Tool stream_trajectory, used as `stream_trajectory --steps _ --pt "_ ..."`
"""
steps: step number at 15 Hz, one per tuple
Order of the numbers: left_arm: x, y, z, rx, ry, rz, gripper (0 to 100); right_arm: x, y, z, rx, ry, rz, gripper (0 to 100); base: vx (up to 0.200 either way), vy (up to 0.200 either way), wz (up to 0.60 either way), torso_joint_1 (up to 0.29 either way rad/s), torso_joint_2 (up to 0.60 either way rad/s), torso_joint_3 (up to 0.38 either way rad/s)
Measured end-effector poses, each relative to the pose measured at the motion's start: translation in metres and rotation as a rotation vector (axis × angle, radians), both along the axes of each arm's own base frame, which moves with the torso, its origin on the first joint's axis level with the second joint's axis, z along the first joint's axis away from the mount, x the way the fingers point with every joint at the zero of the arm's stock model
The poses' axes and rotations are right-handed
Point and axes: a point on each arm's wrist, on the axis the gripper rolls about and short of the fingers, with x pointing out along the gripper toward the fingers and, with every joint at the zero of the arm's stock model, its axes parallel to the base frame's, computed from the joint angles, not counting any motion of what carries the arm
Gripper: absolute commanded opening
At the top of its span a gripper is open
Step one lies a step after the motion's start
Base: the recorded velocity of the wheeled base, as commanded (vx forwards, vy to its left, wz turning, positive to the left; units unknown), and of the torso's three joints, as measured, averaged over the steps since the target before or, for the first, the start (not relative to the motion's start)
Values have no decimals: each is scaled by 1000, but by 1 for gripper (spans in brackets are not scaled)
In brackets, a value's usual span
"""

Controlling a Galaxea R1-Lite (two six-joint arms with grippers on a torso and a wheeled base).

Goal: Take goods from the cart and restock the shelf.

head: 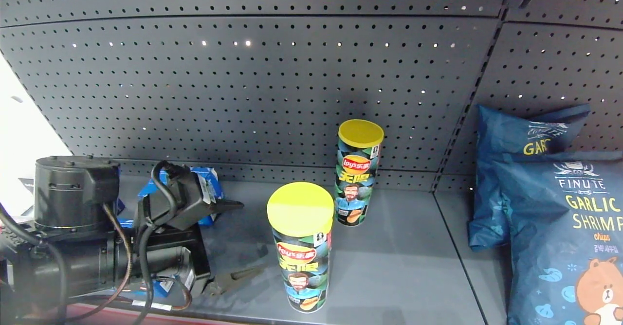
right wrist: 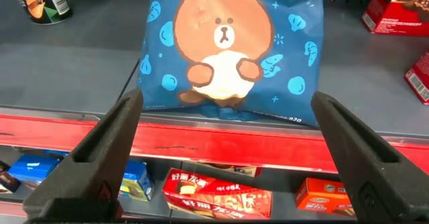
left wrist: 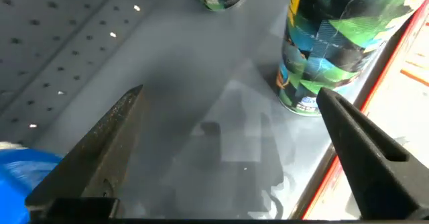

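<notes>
In the head view, the front can [head: 302,252] and the rear can [head: 359,171] are seen upright on the shelf [head: 399,266]. The left gripper [head: 232,240] is held just beside the front can.

In the left wrist view, its jaws are spread apart and nothing is held.

In the right wrist view, the right gripper [right wrist: 228,150] is spread empty before the shrimp chips bag [right wrist: 231,43].

These cans are judged as stocked. Whether more goods remain to be fetched cannot be told.

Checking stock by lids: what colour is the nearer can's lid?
Yellow; the lid shows best in the head view.
</notes>
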Motion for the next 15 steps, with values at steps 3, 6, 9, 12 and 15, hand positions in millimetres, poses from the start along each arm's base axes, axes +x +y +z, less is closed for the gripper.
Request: stream_trajectory --steps 3,6,9,12,15 --pt "3 -8 -3 11 11 -17 100 0 0 0 0 0 0 100 0 0 0 0 0 0" --pt "7 -16 -2 12 10 -29 100 0 0 0 0 0 0 100 0 0 0 0 0 0" --pt "10 -23 1 15 -2 -34 100 0 0 0 0 0 0 100 0 0 0 0 0 0" --pt "11 -29 2 15 -6 -49 100 0 0 0 0 0 0 100 0 0 0 0 0 0" --pt "9 -30 0 24 1 -45 100 0 0 0 0 0 0 100 0 0 0 0 0 0"
